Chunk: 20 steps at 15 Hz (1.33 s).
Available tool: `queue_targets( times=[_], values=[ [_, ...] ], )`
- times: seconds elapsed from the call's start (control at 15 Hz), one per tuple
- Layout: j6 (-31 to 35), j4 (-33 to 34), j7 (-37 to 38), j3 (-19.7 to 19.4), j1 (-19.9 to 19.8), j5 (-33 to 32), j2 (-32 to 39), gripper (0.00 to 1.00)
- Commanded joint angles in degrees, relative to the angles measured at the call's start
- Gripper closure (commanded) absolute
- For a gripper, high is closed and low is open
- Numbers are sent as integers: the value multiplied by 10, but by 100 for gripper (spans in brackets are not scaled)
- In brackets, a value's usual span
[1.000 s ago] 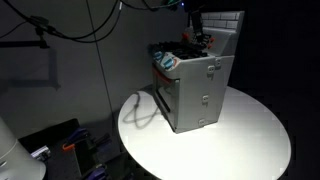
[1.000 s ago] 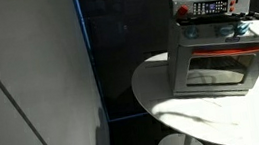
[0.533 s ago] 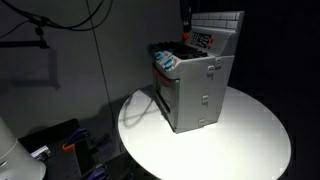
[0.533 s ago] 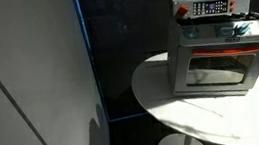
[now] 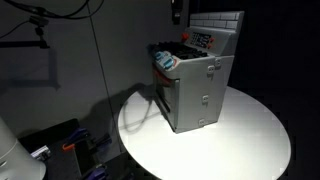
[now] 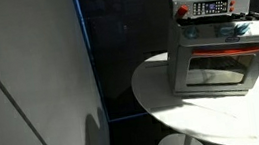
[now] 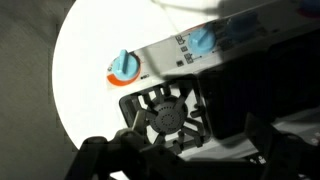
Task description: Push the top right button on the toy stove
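Hovering above the cooktop (image 7: 165, 115), the gripper (image 7: 188, 140) holds nothing, its fingers spread wide either side of a burner in the wrist view. Beneath it the toy stove (image 5: 200, 85) stands on the round white tabletop (image 5: 250, 140). Its control panel (image 6: 212, 8) sits against the tiled back. The buttons seem too small to tell apart, and nothing touches them. By my judgement the press itself remains to be done.

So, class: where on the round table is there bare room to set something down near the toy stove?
Bare: the white table between the front of the toy stove and the table's near rim. Crowded: the cooktop, with its burner and knobs.
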Motion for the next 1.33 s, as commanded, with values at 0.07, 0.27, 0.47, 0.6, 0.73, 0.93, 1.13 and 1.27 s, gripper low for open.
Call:
queue_targets(
  times=[0.07,0.27,0.47,0.6,0.73,0.93,1.13,1.27],
  values=[
    [-83,-1,-71,6,-11,32,-31,0],
    [-131,3,-99,6,-12,38,-49,0],
    [-161,6,-113,8,-11,32,-65,0],
    [-176,7,-113,11,-10,24,-75,0],
    [-185,8,-108,14,-9,17,-84,0],
    [-190,8,-109,18,-10,15,-95,0],
    [-177,3,-100,21,-10,23,-91,0],
    [-177,3,-100,22,-10,23,-91,0]
  ],
)
